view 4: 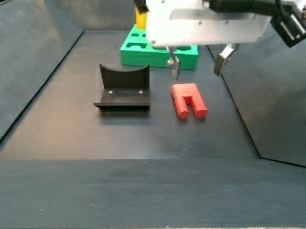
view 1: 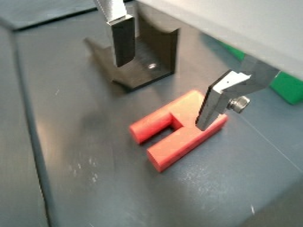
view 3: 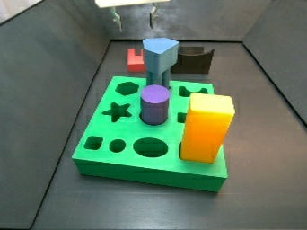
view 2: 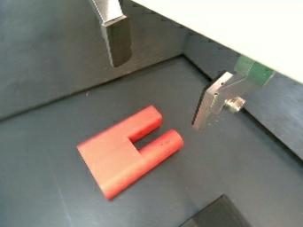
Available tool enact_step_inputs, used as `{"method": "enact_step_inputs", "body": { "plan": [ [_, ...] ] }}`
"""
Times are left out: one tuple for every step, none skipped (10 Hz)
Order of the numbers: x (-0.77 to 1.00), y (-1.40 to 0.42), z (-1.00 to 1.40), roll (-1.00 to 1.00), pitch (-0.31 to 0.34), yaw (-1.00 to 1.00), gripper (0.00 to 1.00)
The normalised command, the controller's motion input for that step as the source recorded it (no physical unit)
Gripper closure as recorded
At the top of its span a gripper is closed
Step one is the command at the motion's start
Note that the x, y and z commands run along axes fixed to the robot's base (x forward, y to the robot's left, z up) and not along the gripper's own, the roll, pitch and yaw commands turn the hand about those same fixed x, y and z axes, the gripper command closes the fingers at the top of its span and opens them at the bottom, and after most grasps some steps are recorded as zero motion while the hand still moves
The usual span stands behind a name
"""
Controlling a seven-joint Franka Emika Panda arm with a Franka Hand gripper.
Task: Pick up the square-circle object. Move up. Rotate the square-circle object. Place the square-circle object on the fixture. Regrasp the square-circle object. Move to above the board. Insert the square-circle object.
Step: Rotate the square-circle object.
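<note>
The jaws stand spread wide and grasp nothing: the gripper [view 1: 166, 75] hangs over the dark floor with its 2 flat silver fingers [view 1: 122, 34] well apart, each tipped with a dark pad. In a wrist view the same gripper [view 2: 160, 84] shows bare grey floor between its plates.

Below the jaws, closer to 1 finger than the other, lies the square-circle object [view 1: 175, 131], a smooth red plastic block (matte, with rounded prong ends) flat on the floor. Its solid body and 2 short prongs show plainly in a wrist view [view 2: 128, 151]. No finger touches it.

Beyond the far finger stands the fixture [view 1: 140, 60], a dark L-shaped bracket on a base plate with a small screw head in it. In a side view the fixture [view 4: 122, 87] sits beside the red piece [view 4: 188, 99], apart from it.

The board [view 3: 150, 135], a thick bright-green slab with star, circle and hexagon cut-outs, lies well away from the jaws; a yellow-orange block [view 3: 207, 128], a purple cylinder [view 3: 153, 104] and a blue-grey piece [view 3: 160, 63] stand in it.
</note>
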Motion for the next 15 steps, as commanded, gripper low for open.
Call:
{"method": "enact_step_inputs", "body": {
  "plan": [
    [0.04, 0.00, -0.14, 0.00, -0.002, 1.00, 0.00],
    [0.03, 0.00, -0.06, 0.00, -0.003, 1.00, 0.00],
    [0.02, 0.00, -0.05, 0.00, -0.004, 1.00, 0.00],
    [0.02, 0.00, -0.04, 0.00, -0.004, 1.00, 0.00],
    [0.03, 0.00, -0.04, 0.00, -0.005, 1.00, 0.00],
    [0.03, 0.00, -0.03, 0.00, -0.005, 1.00, 0.00],
    [0.03, 0.00, -0.03, 0.00, -0.005, 1.00, 0.00],
    [0.03, 0.00, -0.03, 0.00, -0.005, 1.00, 0.00],
    [0.03, 0.00, -0.03, 0.00, -0.006, 1.00, 0.00],
    [0.03, 0.00, -0.03, 0.00, -0.006, 1.00, 0.00],
    [0.03, 0.00, -0.03, 0.00, -0.006, 1.00, 0.00],
    [0.03, 0.00, -0.03, 0.00, -0.006, 1.00, 0.00],
    [0.03, 0.00, -0.03, 0.00, -0.006, 1.00, 0.00],
    [0.03, 0.00, -0.03, 0.00, -0.007, 1.00, 0.00],
    [0.03, 0.00, -0.03, 0.00, -0.007, 1.00, 0.00]
  ]
}}
